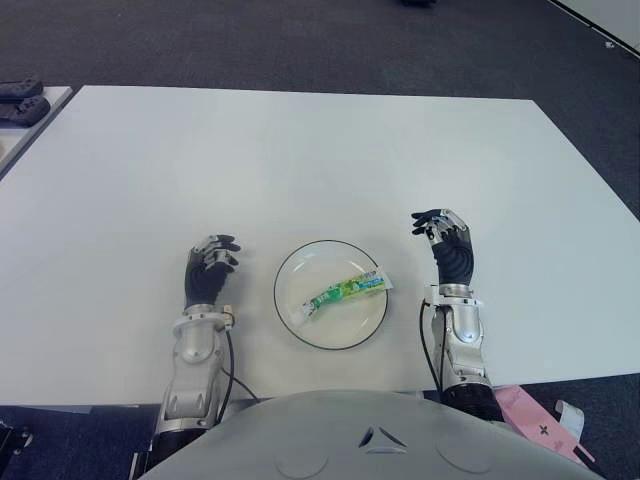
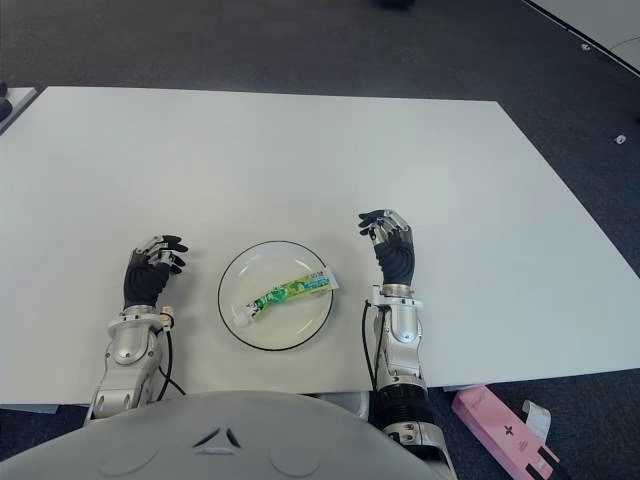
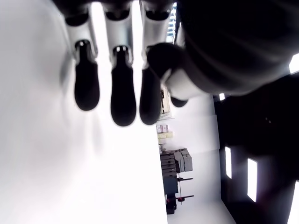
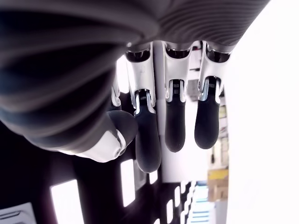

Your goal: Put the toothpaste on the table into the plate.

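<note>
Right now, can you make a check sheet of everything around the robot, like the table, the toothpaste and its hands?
Surface: white table, bare apart from the job's things.
Job's things: toothpaste lies inside the plate, slanted, one end near the rim.
Clutter: dark objects on a separate surface at the far left; pink box on the floor near the right corner.
Robot hands: left robot hand left of the plate, right robot hand right of it; both relaxed, holding nothing.
Cables: black cable along the right forearm, another along the left.
Surroundings: dark carpet floor around the table.
</note>
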### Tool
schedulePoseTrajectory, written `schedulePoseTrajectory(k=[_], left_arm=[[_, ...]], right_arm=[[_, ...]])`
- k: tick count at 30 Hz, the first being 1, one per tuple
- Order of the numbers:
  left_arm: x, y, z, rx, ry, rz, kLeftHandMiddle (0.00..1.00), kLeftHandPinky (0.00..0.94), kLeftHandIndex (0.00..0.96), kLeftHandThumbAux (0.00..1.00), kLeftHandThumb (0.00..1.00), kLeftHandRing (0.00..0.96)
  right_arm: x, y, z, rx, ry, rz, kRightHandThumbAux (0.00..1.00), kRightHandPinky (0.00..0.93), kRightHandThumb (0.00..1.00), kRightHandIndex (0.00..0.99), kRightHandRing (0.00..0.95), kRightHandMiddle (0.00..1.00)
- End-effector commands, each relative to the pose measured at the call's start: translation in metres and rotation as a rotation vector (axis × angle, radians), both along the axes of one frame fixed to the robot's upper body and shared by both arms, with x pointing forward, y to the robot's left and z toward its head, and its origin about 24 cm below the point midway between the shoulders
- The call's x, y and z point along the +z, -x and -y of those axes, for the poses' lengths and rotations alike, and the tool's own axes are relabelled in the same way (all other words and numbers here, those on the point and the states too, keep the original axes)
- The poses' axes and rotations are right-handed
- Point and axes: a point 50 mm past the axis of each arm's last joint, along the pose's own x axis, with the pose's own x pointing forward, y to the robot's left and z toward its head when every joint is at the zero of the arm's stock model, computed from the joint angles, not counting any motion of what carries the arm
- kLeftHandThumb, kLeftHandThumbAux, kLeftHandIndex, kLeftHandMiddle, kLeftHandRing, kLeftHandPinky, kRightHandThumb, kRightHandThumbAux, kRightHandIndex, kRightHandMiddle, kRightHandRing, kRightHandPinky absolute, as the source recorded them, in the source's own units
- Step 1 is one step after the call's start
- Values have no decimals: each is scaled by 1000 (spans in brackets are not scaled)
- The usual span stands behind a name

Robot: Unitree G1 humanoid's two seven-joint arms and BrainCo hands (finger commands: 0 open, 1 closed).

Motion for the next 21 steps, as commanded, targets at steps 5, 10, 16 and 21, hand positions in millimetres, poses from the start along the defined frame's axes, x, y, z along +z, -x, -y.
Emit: schedulePoseTrajectory(k=[5,10,16,21], left_arm=[[-3,1,0,-11,9,2,482,587,407,682,834,594],[-3,2,0,-13,9,2,483,589,406,682,833,597],[-3,2,0,-10,9,-5,483,582,406,682,833,594],[-4,2,1,-9,12,-6,482,581,407,682,833,593]], right_arm=[[-19,4,8,-65,-28,-112,727,519,709,433,527,541],[-25,5,10,-92,-46,-167,727,509,710,433,519,529],[-28,6,11,-95,-61,-220,727,495,710,432,503,513],[-30,7,11,-87,-57,-246,727,502,710,432,503,513]])
